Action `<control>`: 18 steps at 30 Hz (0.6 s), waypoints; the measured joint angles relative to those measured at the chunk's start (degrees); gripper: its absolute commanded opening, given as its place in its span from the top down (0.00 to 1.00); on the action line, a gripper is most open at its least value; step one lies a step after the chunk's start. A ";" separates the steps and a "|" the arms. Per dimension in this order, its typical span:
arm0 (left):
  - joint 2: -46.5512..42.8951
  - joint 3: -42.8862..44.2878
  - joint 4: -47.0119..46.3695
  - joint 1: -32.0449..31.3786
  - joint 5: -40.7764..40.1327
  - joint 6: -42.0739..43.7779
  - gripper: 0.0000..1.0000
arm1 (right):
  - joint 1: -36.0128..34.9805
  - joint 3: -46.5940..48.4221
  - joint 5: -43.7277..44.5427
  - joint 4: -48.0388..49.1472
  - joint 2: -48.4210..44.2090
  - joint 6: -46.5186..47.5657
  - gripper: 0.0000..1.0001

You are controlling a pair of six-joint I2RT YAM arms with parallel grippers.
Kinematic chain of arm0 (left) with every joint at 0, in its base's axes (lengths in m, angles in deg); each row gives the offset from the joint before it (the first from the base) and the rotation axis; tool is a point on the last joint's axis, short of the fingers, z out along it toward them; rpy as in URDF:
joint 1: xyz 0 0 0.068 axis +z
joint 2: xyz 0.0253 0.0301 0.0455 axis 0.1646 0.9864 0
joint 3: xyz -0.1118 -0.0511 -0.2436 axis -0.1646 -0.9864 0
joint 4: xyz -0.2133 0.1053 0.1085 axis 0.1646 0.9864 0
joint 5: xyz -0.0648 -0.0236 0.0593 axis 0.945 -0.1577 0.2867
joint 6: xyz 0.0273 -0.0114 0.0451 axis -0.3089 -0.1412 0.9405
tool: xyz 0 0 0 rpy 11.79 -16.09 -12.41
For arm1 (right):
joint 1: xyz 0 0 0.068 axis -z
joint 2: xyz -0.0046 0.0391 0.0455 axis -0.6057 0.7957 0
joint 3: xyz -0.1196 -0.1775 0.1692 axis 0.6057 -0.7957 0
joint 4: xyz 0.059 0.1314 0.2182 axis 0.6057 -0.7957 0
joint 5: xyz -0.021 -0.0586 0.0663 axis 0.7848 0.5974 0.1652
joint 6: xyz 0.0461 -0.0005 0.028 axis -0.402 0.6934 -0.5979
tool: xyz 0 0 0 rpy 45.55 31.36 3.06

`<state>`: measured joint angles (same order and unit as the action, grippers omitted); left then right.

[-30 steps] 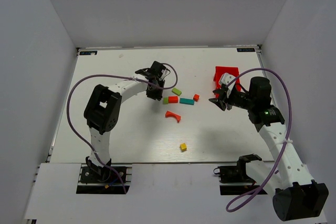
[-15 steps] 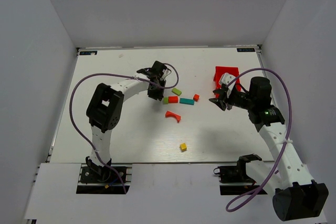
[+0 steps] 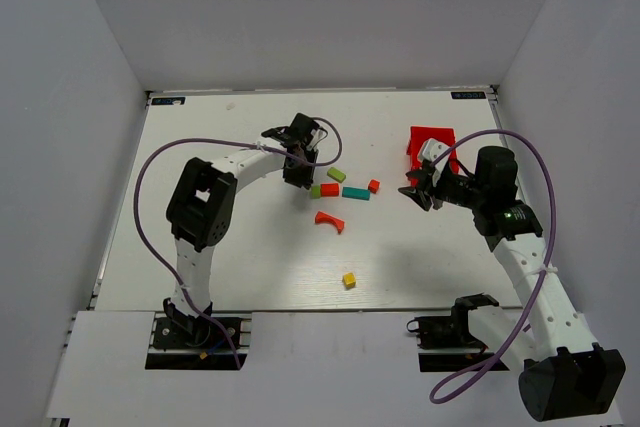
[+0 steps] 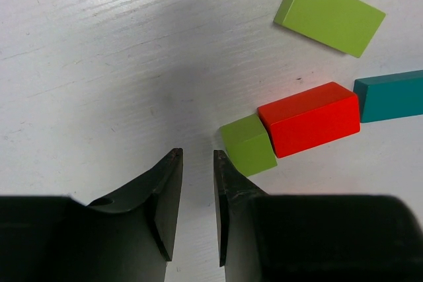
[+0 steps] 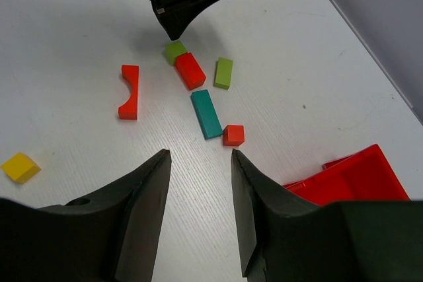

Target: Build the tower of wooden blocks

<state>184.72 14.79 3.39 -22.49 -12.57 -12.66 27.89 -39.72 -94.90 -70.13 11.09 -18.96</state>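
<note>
White-painted wood with a faint grain: the worktop [image 3: 230, 257], boxed in by plain pale grey walls [image 3: 300, 17].

Top view.
- No tower stands. The blocks lie flat and single near the middle of the worktop, none stacked.
- A short row runs from 9 to 3 o'clock. It begins with the green cube [image 3: 316, 191] and the red block [image 3: 330, 189] against it. The teal bar [image 3: 356, 193] comes next, and the small red cube [image 3: 374, 186] sits a little apart at the 3 o'clock end.
- The green bar [image 3: 336, 174] lies at 12 o'clock of the row and the red arch [image 3: 329, 220] at 6 o'clock, both clear of it.
- The yellow cube [image 3: 349, 280] sits alone, well apart toward 6 o'clock.
- The red bin [image 3: 432, 142] is at 2 o'clock of the row.
- The left gripper [image 3: 294, 183] is at the row's 9 o'clock end, just beside the green cube.
- The right gripper [image 3: 413, 192] is at 3 o'clock of the small red cube, in front of the bin.

Left wrist view.
- The jaws are drawn almost together. Bare worktop shows through a thin slit between them, and nothing is held.
- The green cube is at 3 o'clock of the tips, close to one finger; I cannot tell whether they touch.
- The paint is matte and the edges are crisp.
- The red block's end meets the cube. The teal bar's end is just beside the red block.
- The green bar lies slanted, apart from the others.

Right wrist view.
- The jaws stand well apart and empty.
- The teal bar and small red cube are nearest, at 12 o'clock.
- The arch lies flat at 11 o'clock and the yellow cube at 9 o'clock.
- The bin's corner is at 3 o'clock.
</note>
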 measured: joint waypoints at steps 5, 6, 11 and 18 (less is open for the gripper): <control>0.39 0.00 0.04 0.00 0.39 0.00 0.63 | 0.02 -0.02 -0.02 0.02 0.00 0.00 0.52; 0.39 0.00 0.02 0.00 0.48 0.00 0.63 | 0.02 -0.02 -0.02 0.02 0.00 0.00 0.52; 0.39 0.00 0.04 0.00 0.76 0.00 0.63 | 0.04 -0.02 -0.02 0.02 0.00 0.00 0.52; 0.46 0.02 0.04 0.00 1.22 -0.02 0.65 | 0.07 -0.02 -0.02 0.00 0.00 0.00 0.52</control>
<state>185.18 14.81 3.43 -22.49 -11.34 -12.68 27.96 -39.74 -94.92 -70.13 11.09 -18.96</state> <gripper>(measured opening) 0.357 0.477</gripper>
